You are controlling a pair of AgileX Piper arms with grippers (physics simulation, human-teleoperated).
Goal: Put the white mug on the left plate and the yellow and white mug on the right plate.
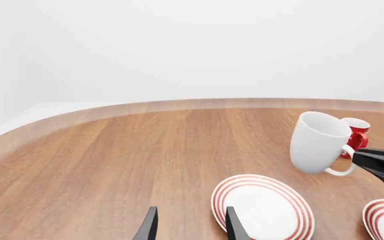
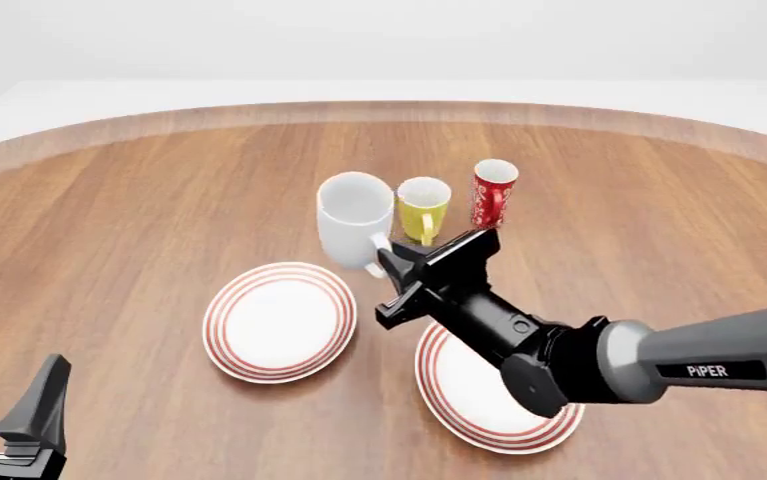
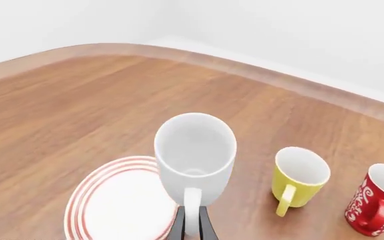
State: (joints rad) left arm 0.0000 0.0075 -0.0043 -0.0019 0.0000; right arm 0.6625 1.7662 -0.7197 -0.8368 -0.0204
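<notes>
1. Wood-grain brown, the rounded surface lies under a plain pale backdrop and carries three cups and two plates.
2. At the middle is the large plain all-white mug with a loop handle. It is upright or nearly so, with its handle turned toward the arms' side.
3. That handle sits between the two black fingers of the right pincer, which are closed on it. The right wrist view shows them pressed against both sides of the loop.
4. Whether the mug's base touches the wood cannot be told.
5. Just nearer the arms and a little left lies the smaller round white plate with thin red rim rings, with nothing on it.
6. Just right of the white mug stands the small mug, yellow outside and white inside, with the slim red cup with white lettering beside that.
7. A larger round white plate with like red rings lies under the right arm, partly hidden by it.
8. Low at the near left, the left pincer has its fingers parted and holds nothing, well apart from the cups.
</notes>
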